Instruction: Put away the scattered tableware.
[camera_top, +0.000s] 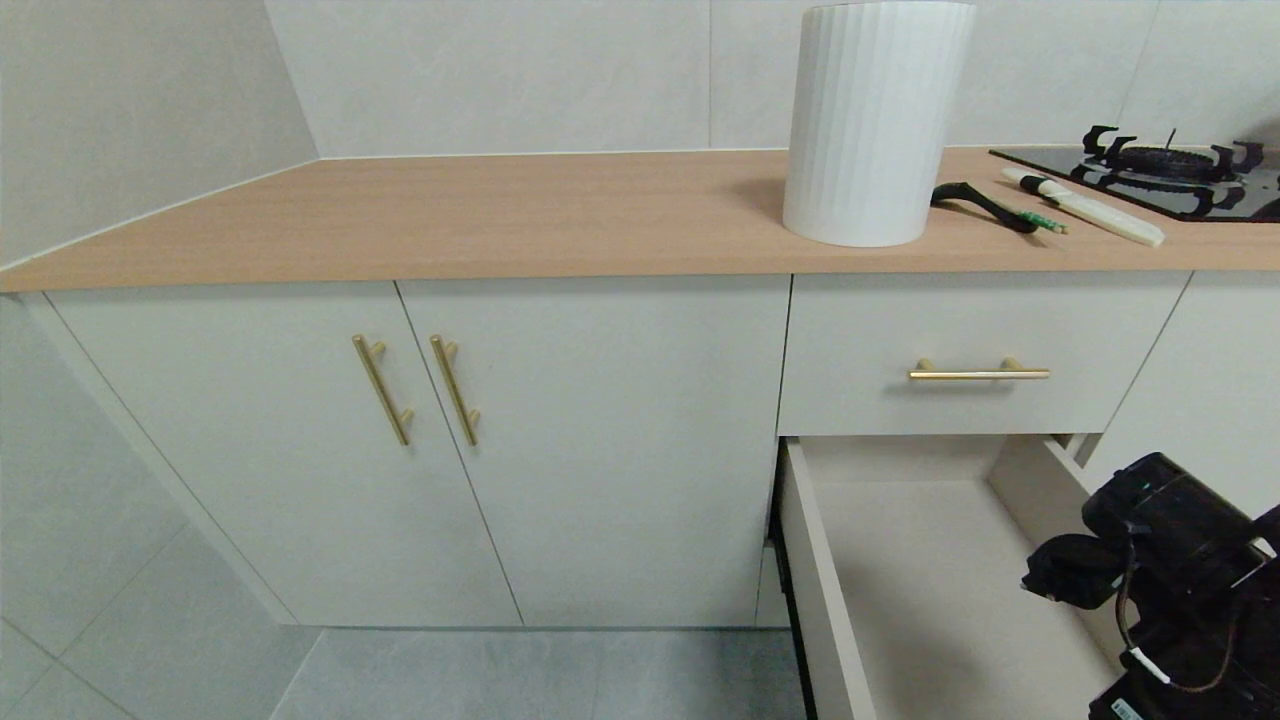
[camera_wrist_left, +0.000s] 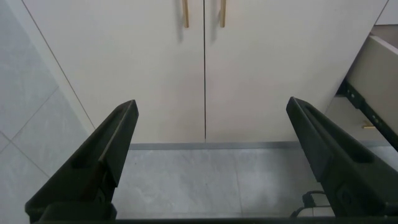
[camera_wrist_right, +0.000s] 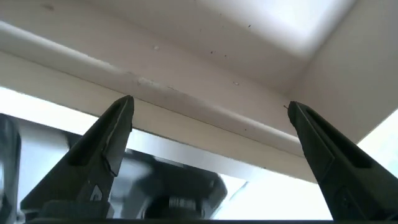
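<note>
A long white utensil (camera_top: 1085, 207) lies flat on the wooden counter (camera_top: 500, 215). Its long axis slants from the hob (camera_top: 1160, 170) edge at the back toward the counter's front right. Just beside it a black-handled utensil (camera_top: 985, 205) lies on much the same slant, with its green end (camera_top: 1048, 223) pointing right. Its other end is hidden behind the white ribbed canister (camera_top: 875, 120), so what kind of tool it is stays uncertain. Below, a drawer (camera_top: 815, 580) stands pulled out. The right gripper (camera_wrist_right: 211, 124) hangs over it with its jaws spread wide and nothing between them. The left gripper (camera_wrist_left: 208, 143) is equally wide and empty, and faces the cabinet doors (camera_wrist_left: 205, 62) near the floor.
</note>
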